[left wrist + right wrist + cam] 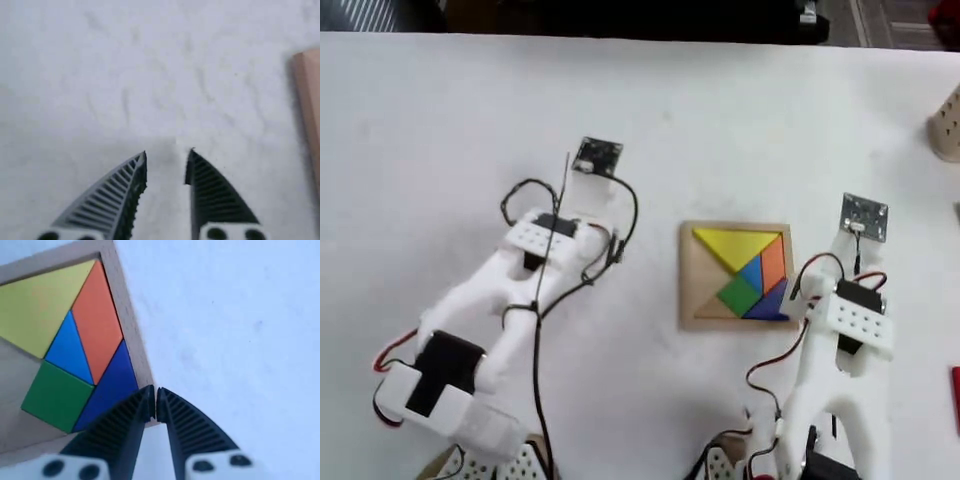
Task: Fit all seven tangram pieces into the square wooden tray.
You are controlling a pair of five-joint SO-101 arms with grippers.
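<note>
The left arm and right arm are white and blocky. Black and red cables loop over them. The left gripper has black fingers with little ridges.

- Left arm: extends diagonally from its base at the near left edge, away and toward the right. The wrist is angled downward.
- Left gripper: points down. The two ribbed fingers stand apart with a narrow gap at the tips and nothing between them.
- Right arm: extends almost straight away from its base at the near right edge. The wrist is pitched downward.
- Right gripper: points down, fingertips closed together, nothing held.
</note>
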